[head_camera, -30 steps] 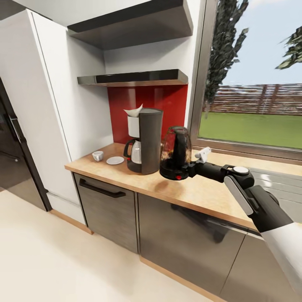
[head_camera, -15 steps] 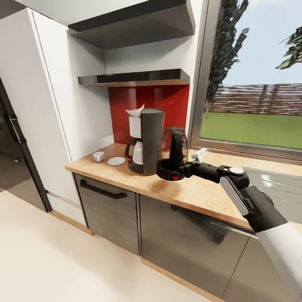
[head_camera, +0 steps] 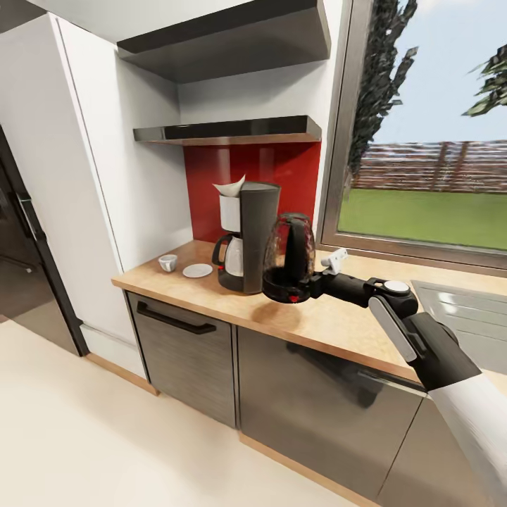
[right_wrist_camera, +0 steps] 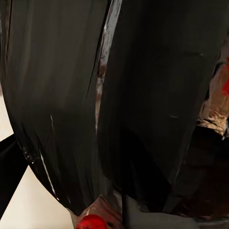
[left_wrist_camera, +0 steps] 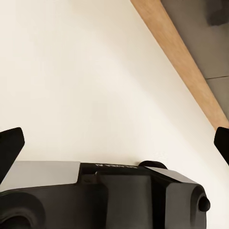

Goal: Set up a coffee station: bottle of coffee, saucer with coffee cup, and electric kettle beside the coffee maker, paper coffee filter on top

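Note:
The black and silver coffee maker [head_camera: 248, 238] stands on the light-wood kitchen countertop [head_camera: 331, 320], with the white paper coffee filter [head_camera: 229, 187] on top of it. To its left the coffee cup [head_camera: 167, 263] sits on the wood beside the saucer [head_camera: 197, 270], not on it. My right gripper [head_camera: 305, 285] is shut on the electric kettle [head_camera: 289, 257], holding it just above the counter against the coffee maker's right side. The right wrist view shows the kettle's dark handle [right_wrist_camera: 148, 95] and red switch [right_wrist_camera: 90, 222] up close. My left gripper [left_wrist_camera: 114, 143] is open over pale floor. The thin kitchen shelf [head_camera: 227, 131] shows its underside; the bottle of coffee is out of view.
A thicker black board [head_camera: 225, 44] hangs above the shelf. A steel sink [head_camera: 461, 301] lies to the right under the window [head_camera: 422, 127]. Grey cabinet fronts [head_camera: 184, 348] run below the counter. A dark fridge [head_camera: 21, 239] stands at the left.
The right arm has carried the kettle a little left, closer to the coffee maker. The whole view has shifted slightly.

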You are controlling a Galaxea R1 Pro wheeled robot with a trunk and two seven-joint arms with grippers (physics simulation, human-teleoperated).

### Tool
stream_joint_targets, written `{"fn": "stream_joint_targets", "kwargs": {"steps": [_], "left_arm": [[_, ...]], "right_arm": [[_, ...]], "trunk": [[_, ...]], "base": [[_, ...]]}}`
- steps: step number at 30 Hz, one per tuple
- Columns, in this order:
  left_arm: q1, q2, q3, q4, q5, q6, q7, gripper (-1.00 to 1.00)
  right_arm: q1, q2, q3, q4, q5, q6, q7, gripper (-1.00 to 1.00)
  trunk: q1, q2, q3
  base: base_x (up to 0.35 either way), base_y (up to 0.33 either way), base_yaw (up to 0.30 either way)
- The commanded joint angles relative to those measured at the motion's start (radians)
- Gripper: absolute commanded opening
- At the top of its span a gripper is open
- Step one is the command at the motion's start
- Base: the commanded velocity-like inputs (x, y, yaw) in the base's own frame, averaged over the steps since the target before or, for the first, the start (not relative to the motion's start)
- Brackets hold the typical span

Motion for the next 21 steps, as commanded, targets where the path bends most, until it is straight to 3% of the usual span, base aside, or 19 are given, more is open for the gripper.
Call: {"fn": "stream_joint_targets", "kwargs": {"steps": [1,21], "left_arm": [[-0.001,0.0,-0.005,0.001,0.002,-0.007,-0.002,1.0],[-0.001,0.0,-0.006,0.001,0.002,-0.007,-0.002,1.0]], "right_arm": [[-0.001,-0.001,0.001,-0.001,-0.012,0.007,-0.003,-1.0],[-0.001,-0.001,0.001,0.021,-0.012,0.005,-0.004,-1.0]], "trunk": [[0.0,-0.001,-0.001],[0.05,-0.092,-0.042]], "base": [[0.0,0.0,0.0],[0.0,0.0,0.0]]}}
